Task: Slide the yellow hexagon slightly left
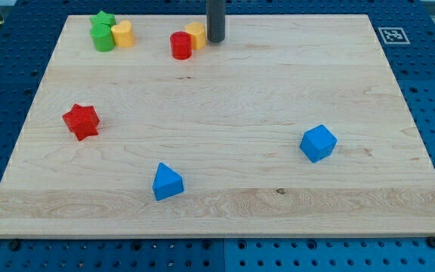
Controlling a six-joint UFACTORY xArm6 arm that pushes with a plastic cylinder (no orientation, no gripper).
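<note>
The yellow hexagon (197,34) sits near the view's top, touching a red cylinder (180,45) on its lower left. My tip (215,40) is just to the right of the yellow hexagon, very close to it or touching it. The dark rod rises straight out of the view's top.
A green star (103,19), a green cylinder (103,37) and a yellow heart-like block (122,33) cluster at the top left. A red star (81,121) lies at the left. A blue triangle (166,181) is at the bottom middle, a blue cube (318,143) at the right. The wooden board (225,98) rests on a blue pegboard.
</note>
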